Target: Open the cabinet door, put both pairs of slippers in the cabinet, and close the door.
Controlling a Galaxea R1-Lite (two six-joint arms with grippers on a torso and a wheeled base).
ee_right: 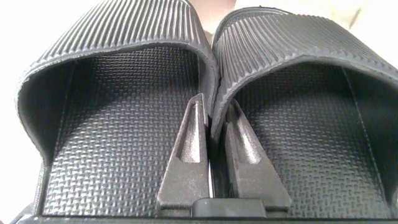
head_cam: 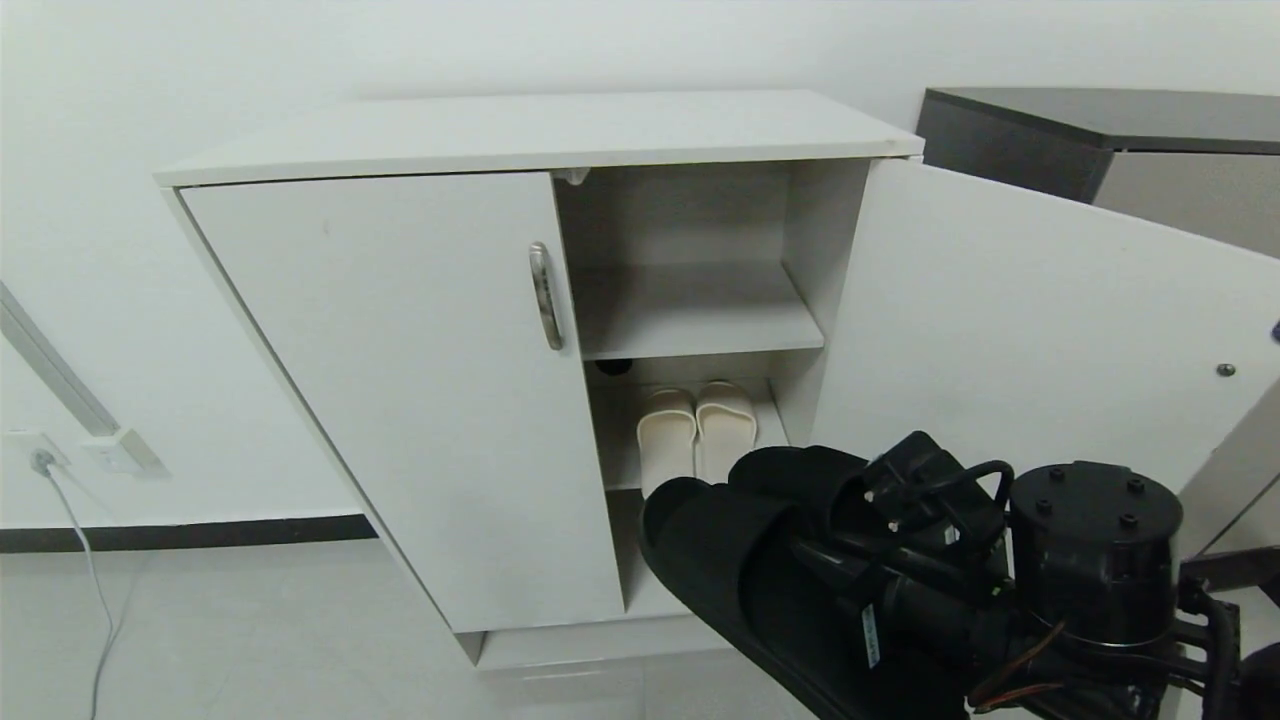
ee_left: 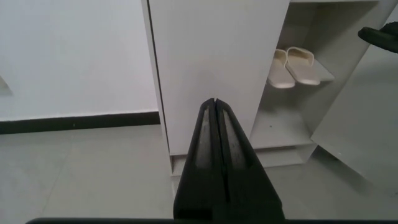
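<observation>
Two black slippers (head_cam: 730, 540) hang from a single pinch of my right gripper (ee_right: 213, 118), its fingers drawn almost together on the two inner side walls pressed against each other. That is my main worry. There is only soft ribbed rubber between the pads, so I judge that a bump could let one slipper slide free and drop to the floor in front of the cabinet (head_cam: 540, 130). The pair sits low, just outside the opening, with its toes toward the inside. The gap between the closed left door (head_cam: 400, 380) and the swung-out right door (head_cam: 1020, 320) looks none too generous for two slippers side by side. A toe catching a door edge or a shelf lip would twist the pair in the grip. Going in at the height of the middle shelf could also shove the white slippers (head_cam: 697, 425). My left gripper (ee_left: 215, 106) is closed on nothing, low in front of the closed left door, where a careless swing could knock the panel. Inside the cabinet, the white pair lies side by side on the middle shelf, below the top shelf (head_cam: 690, 320) and above the bottom compartment (ee_left: 283, 127), which I reckon is the natural place for the black pair
</observation>
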